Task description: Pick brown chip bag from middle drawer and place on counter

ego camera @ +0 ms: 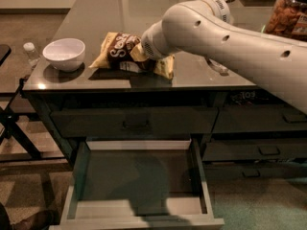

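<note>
The brown chip bag (120, 51) lies on the counter (105, 13) near its front edge, right of the white bowl. Its brown centre with white script faces up, and its pale yellow ends stick out left and right. My gripper (144, 56) is at the bag's right part, hidden behind the wrist of my white arm (220, 32). The middle drawer (136, 181) is pulled wide open below the counter, and its grey inside holds nothing.
A white bowl (64, 53) stands on the counter's front left. A clear water bottle (30, 52) stands off the counter's left edge. A jar of snacks (287, 13) is at the far right. The closed top drawer (134, 122) has a dark handle; narrower drawers (261, 150) lie to the right.
</note>
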{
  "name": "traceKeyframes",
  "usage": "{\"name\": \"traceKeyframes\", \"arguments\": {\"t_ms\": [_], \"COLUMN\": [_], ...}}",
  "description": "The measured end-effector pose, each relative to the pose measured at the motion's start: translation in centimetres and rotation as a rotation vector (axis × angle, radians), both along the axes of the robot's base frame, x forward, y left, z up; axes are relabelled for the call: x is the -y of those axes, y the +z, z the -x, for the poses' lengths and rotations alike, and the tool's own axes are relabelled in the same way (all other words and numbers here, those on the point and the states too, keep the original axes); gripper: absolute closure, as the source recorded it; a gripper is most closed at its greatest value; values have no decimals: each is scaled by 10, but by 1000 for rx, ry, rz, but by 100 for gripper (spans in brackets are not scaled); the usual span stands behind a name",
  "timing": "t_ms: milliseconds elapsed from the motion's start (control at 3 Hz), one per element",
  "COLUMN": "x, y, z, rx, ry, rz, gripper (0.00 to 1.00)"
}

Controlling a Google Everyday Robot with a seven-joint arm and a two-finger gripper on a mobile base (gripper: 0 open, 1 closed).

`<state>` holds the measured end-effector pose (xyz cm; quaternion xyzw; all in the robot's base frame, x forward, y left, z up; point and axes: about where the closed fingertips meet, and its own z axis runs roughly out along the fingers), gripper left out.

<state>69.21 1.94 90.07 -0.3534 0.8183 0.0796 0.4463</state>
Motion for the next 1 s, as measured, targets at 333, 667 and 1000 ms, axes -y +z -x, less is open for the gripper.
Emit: {"name": "traceKeyframes", "arguments": {"t_ms": [333,667,1000], "x": [0,0,0], "y": [0,0,0], "z": [0,0,0], "rx": [0,0,0], "ry": [0,0,0], "rz": [0,0,0], "gripper": [58,35,12]}}
